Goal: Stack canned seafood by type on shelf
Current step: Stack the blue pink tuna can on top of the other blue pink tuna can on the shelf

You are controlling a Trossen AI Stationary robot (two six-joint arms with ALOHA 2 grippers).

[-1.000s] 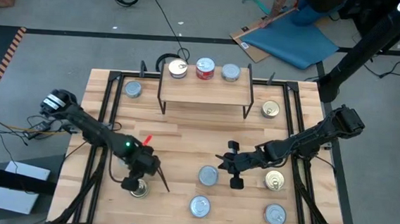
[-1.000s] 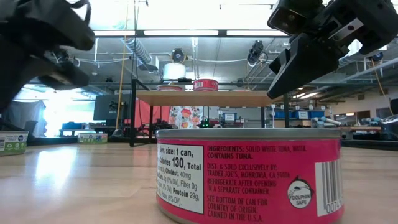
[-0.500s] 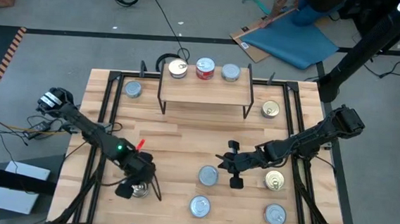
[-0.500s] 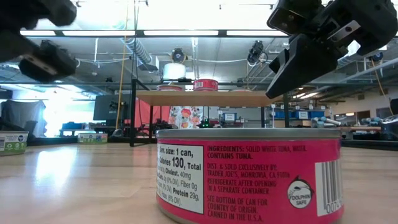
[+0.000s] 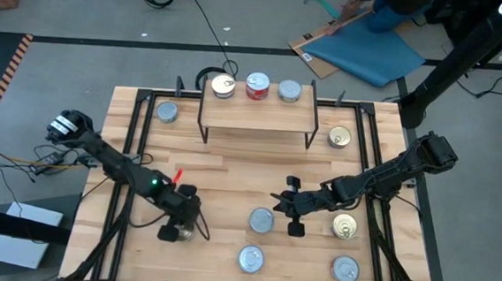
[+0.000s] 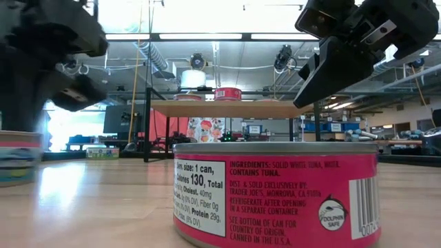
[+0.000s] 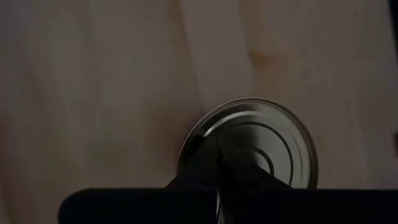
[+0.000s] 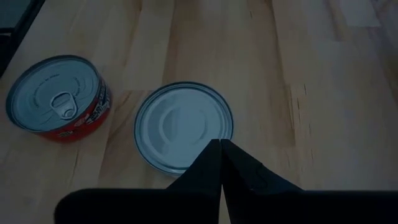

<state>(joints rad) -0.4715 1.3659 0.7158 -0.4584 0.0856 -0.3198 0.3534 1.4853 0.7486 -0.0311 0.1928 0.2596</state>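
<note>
My left gripper (image 5: 180,226) (image 7: 217,142) is shut and points steeply down over a silver-topped can (image 5: 179,235) (image 7: 261,140) at the table's near left. That can also shows at the low view's left edge (image 6: 17,157). My right gripper (image 5: 284,205) (image 8: 221,144) hangs shut above the table, touching nothing, just beyond a silver-topped can (image 5: 261,219) (image 8: 183,127). A red-labelled can (image 8: 59,96) stands beside that one. The shelf (image 5: 257,116) at the far middle carries three cans: silver-topped (image 5: 224,86), red (image 5: 257,86), silver (image 5: 289,92). My left gripper's shut fingertips (image 7: 210,149) come from above, slanting down, onto the can's flat top near its rim (image 7: 202,134). The can stands upright on the table. The fingers hide the very spot, so I cannot tell for sure that they touch.
Loose cans stand at the far left (image 5: 166,112), far right (image 5: 340,137), right (image 5: 344,225), near middle (image 5: 252,258) and near right (image 5: 346,269). The near-middle one fills the low view with a pink label (image 6: 275,200). Bare wood lies below the shelf.
My left gripper swung toward the table's near edge, came back, sank a little and tipped more steeply down over its can. The can has slid a little toward the table's right and now shows at the low view's left edge. Both grippers stayed shut.
</note>
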